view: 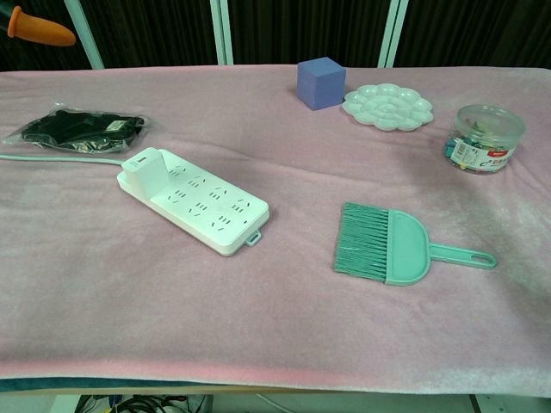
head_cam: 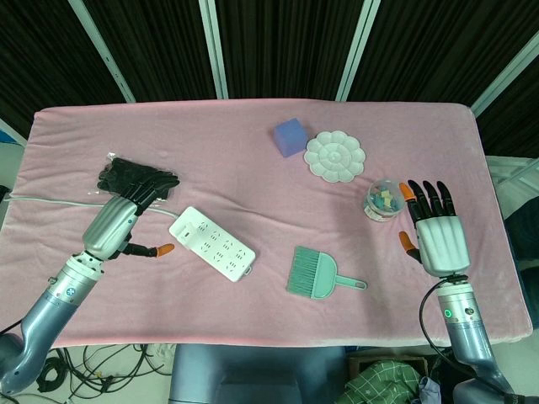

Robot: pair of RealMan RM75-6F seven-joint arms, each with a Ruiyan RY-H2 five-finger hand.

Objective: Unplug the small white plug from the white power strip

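Observation:
The white power strip [head_cam: 214, 245] [view: 205, 206] lies slantwise on the pink cloth, left of centre. A small white plug [head_cam: 186, 222] [view: 147, 169] stands in its far left end, where the white cable [head_cam: 50, 199] [view: 52, 158] leaves to the left. My left hand [head_cam: 125, 212] hovers just left of the strip with fingers stretched out and holds nothing; its orange-tipped thumb [head_cam: 162, 249] points toward the strip. In the chest view only one orange fingertip [view: 39, 27] shows, top left. My right hand [head_cam: 436, 225] is spread flat at the right side, empty.
A black bag [head_cam: 126, 172] [view: 82, 129] lies under the left hand's fingertips. Also on the cloth are a blue cube [head_cam: 290, 136] [view: 320, 83], a white palette [head_cam: 335, 156] [view: 387, 106], a clear jar [head_cam: 382, 200] [view: 482, 138] by the right hand, and a teal dustpan brush [head_cam: 316, 273] [view: 387, 245].

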